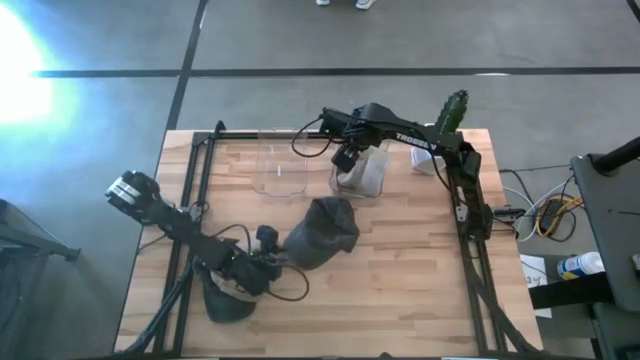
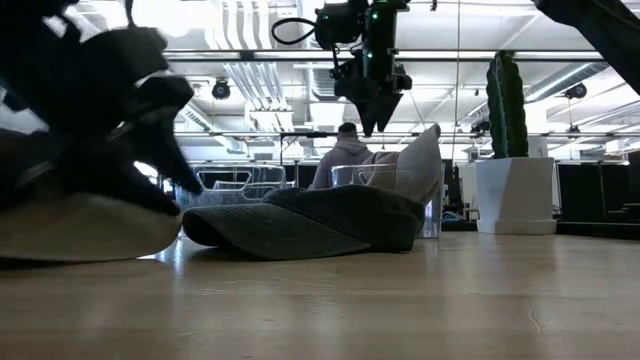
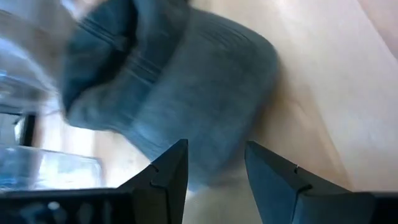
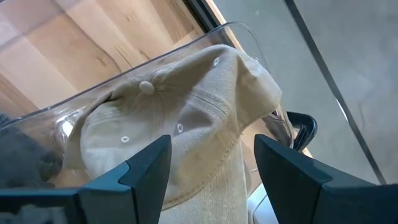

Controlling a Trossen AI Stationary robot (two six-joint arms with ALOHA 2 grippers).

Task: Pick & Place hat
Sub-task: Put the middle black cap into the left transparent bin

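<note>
on the right arm (image 1: pixel 415 139), white lettering reads "trossen".

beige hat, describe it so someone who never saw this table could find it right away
Start at the far edge of the wooden table, where two clear plastic bins stand side by side. The beige hat sits in the right-hand bin, under the right tool, whose fingers are open. Unlike the dark grey hat lying flat mid-table, it is pale tan and sticks up out of its bin.

Both arms are dark with black looped cables, white lettering on the right arm (image 1: pixel 415 139), and 2 angular dark-fingered end effectors.
</note>
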